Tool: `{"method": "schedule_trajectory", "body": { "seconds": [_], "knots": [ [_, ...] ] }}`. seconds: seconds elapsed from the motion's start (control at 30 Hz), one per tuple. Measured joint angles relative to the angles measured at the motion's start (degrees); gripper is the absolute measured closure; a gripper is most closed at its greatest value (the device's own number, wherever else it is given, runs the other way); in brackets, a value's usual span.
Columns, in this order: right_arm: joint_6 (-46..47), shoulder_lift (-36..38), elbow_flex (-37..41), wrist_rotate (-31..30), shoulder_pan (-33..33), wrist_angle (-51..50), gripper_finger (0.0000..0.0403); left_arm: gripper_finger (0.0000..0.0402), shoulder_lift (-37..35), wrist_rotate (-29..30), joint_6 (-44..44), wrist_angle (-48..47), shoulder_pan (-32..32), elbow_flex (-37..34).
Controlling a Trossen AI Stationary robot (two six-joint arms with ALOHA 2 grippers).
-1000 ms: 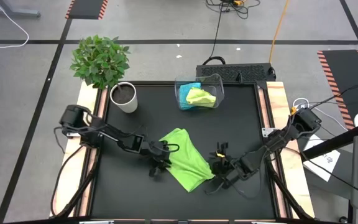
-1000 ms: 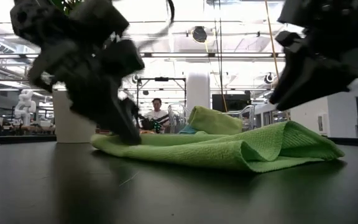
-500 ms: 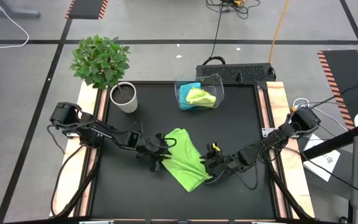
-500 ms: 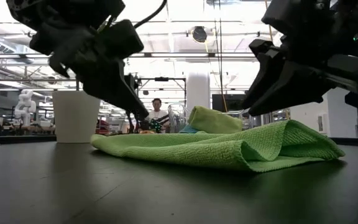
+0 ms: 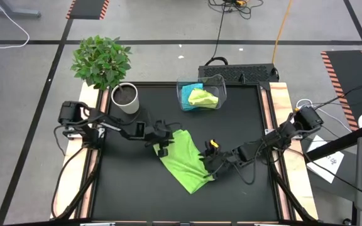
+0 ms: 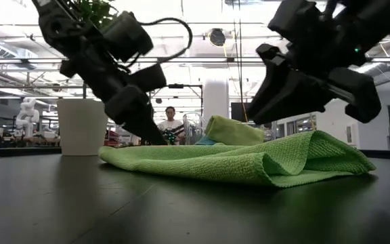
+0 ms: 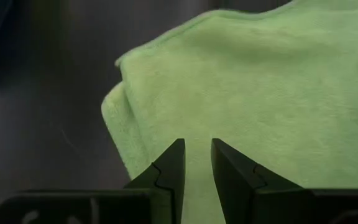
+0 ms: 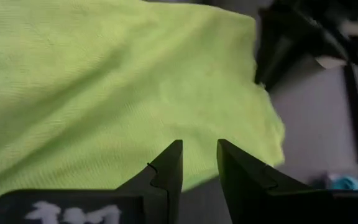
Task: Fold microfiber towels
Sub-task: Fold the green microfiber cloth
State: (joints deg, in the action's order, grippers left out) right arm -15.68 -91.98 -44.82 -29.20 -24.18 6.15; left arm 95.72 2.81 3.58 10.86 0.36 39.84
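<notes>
Right, I've got 1 lime-green towel lying loosely folded mid-table, running from about 11 o'clock down to 5 o'clock in the high view. My left gripper sits at the towel's 10 o'clock corner, my right gripper at its 3 o'clock edge. In both wrist views the fingers stand a narrow gap apart with nothing pinched between them, just cloth beyond the tips. The other 2 towels, a lime-green one and a turquoise one, are bunched in the clear plastic bin at the table's 12 o'clock edge. I judge the cloth light, limp and fuzzy: it will drape and sag, won't slip much, can't break. Best hold looks like a pinch on a corner or a doubled edge, 1 per gripper, so the fold stays square. Hard to make out: how many layers are stacked at the rumpled 5 o'clock end, whether either fingertip touches the cloth, and how much of the turquoise one is buried. A potted plant stands at 10 o'clock.
</notes>
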Motion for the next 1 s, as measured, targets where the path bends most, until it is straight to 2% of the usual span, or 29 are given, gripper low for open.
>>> {"method": "schedule_trajectory", "body": {
  "seconds": [0.1, 0.2, 0.37, 0.6, 0.8, 1.0],
  "knots": [
    [-1.88, 0.0, 0.04, 4.19, 1.73, 2.53, 0.0314, 0.0321, 1.0, -2.84, -0.47, -0.25, 2.13, 0.0],
    [-1.99, 0.0, 0.04, 6.28, 3.45, 3.42, 0.0314, 0.0321, 1.94, -2.69, 0.21, -2.73, 3.47, 0.0],
    [-1.74, 0.0, 1.65, 6.99, 5.66, 4.15, 0.0314, 0.0321, 3.8, 0.74, 2.74, -4.99, 4.11, 0.35],
    [0.14, 0.0, 5.97, 8.67, 8.51, 7.77, 0.0314, 0.0321, 4.76, 4.54, 1.87, -4.8, 4.04, 0.26],
    [-0.27, 0.0, 7.76, 8.54, 8.28, 9.95, 0.0314, 0.0321, 2.08, 4.16, -6.43, -1.36, 1.12, -0.2],
    [-2.59, 0.0, 7.74, 8.33, 5.03, 9.89, 0.0314, 0.0321, -2.13, 3.49, -8.49, -0.69, -2.76, -0.15]
  ]
}}
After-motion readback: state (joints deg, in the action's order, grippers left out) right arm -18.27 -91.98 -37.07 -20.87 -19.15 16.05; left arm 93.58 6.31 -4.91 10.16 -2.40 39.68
